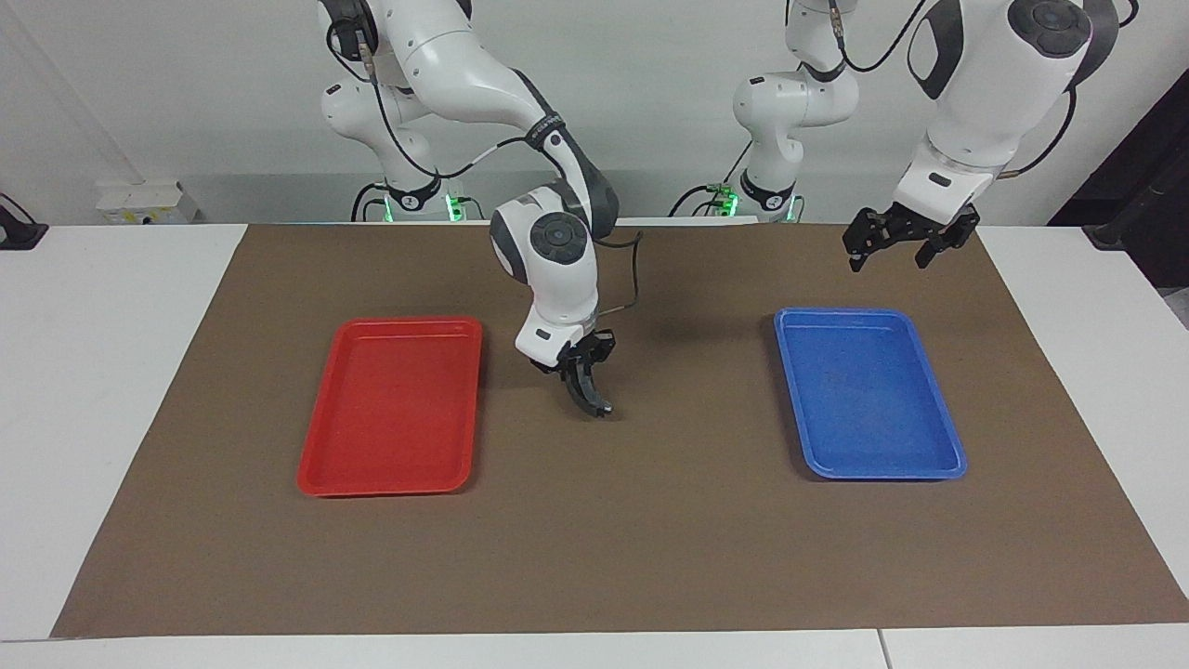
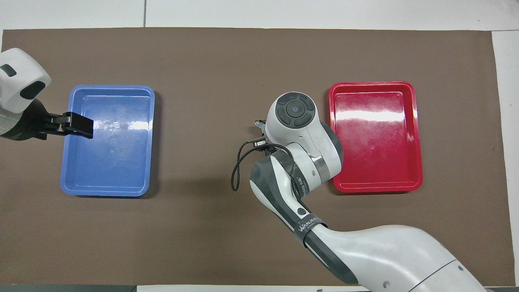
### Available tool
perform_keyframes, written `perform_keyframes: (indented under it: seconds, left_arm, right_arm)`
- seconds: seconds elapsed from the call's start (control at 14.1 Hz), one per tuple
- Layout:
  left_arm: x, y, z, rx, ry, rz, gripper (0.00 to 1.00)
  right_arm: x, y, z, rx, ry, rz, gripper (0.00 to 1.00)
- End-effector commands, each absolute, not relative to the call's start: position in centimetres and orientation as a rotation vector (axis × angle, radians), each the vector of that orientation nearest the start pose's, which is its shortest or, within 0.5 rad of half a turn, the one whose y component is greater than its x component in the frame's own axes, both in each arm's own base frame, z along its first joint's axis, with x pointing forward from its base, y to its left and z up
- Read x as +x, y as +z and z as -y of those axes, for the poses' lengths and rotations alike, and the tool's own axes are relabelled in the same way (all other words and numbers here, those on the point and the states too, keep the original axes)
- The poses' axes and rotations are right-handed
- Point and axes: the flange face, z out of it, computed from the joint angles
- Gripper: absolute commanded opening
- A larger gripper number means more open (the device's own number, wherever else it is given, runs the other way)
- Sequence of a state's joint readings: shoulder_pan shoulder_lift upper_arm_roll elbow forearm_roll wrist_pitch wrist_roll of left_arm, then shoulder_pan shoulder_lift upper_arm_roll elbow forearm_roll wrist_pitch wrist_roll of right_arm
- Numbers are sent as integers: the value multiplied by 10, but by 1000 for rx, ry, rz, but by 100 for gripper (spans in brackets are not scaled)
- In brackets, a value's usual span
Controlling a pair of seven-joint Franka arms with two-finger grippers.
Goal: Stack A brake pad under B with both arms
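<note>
We see the right gripper (image 1: 578, 370) gripping curved brake piece B (image 1: 589, 392) above the worktop (image 1: 594, 539), left gripper (image 1: 897, 243) open at two o'clock, nothing stacked yet.

White glossy arm shells, dark grey joints, black two-finger claws. Above the right gripper (image 1: 578, 370), a black cable loops off the wrist. Forearm band reads WANJEE.
</note>
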State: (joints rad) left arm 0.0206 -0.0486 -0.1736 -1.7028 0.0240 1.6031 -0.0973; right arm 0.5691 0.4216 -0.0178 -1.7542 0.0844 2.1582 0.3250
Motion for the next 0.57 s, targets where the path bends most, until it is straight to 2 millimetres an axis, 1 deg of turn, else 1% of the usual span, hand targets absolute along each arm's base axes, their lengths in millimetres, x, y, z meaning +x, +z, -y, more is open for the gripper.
perform_keyframes:
  seconds: [0.0,0.07,0.28,0.5]
  left_arm:
    - [526,591,79,-3114,47,-81,99]
    - [526,591,79,-3114,50,-79,99]
    - [526,590,79,-3115,55,-81,99]
    - [526,589,75,-3115,65,-76,99]
  right_arm:
    - [549,328,-340,-3068,25,257,0]
    - [548,325,-342,-3069,29,259,0]
    - [548,324,-341,-3072,38,255,0]
    - [545,324,-344,-3073,47,265,0]
